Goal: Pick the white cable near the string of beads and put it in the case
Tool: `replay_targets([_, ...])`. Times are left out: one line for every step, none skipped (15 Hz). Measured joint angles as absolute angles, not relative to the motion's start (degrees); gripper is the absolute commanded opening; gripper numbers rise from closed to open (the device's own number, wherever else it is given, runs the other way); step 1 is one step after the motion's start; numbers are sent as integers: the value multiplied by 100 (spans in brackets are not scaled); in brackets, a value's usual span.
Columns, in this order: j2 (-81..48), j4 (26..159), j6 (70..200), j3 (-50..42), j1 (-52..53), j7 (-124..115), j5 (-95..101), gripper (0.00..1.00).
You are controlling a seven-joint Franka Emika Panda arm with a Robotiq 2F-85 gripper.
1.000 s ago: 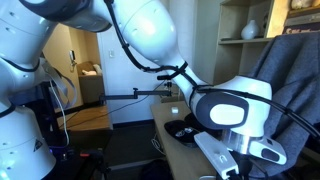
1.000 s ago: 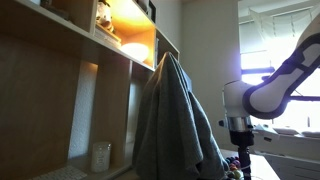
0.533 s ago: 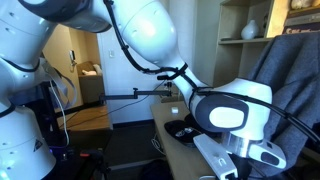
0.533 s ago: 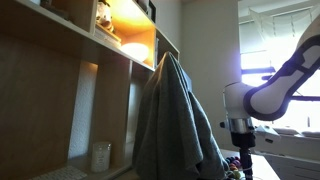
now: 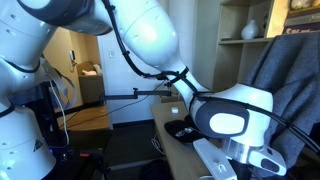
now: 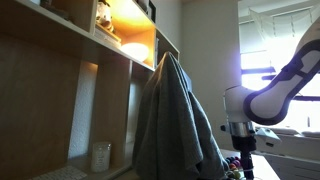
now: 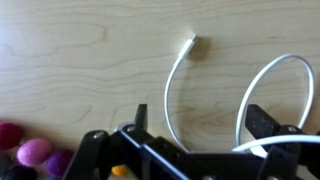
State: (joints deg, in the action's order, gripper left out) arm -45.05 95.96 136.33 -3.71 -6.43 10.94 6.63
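On tabletop [image 7: 60,60]: claw [image 7: 200,132] wide open, straddling white cable [image 7: 168,92]; strands run up-frame.

Glossy white rounded arm [image 5: 150,35], black joint ring [image 5: 228,122], black hose [image 5: 152,71] alongside, black end effector [image 7: 200,128].

An exterior view sits right up against the robot arm [image 5: 150,40], which fills most of the picture. It looks past it to the grey cloth [image 5: 290,80] and a shelf [image 5: 250,40]. An exterior view sits low and farther off. It looks up along lit shelves [image 6: 120,50] at the same grey cloth [image 6: 175,120] and robot arm [image 6: 270,95]. The wrist view looks straight down, very close, at the wooden table [image 7: 90,60], with the gripper [image 7: 200,112] at its bottom edge.
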Motion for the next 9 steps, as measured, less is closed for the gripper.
replay_targets([-4539,9569,13633,-370,-648,1097,663,100])
replay_targets([-4574,9543,13633,-367,-651,1100,663,100])
replay_targets([-4610,9514,13633,-365,-652,1100,663,100])
replay_targets([-4640,9489,13633,-365,-652,1100,663,100])
replay_targets([-4665,9468,13633,-364,-653,1100,663,100])
replay_targets([-4678,9444,13631,-364,-654,1104,663,100])
replay_targets([-4684,9433,13631,-360,-658,1114,662,100])
replay_targets([-4688,9426,13631,-356,-664,1121,661,100])
replay_targets([-4691,9421,13630,-352,-670,1125,661,100])
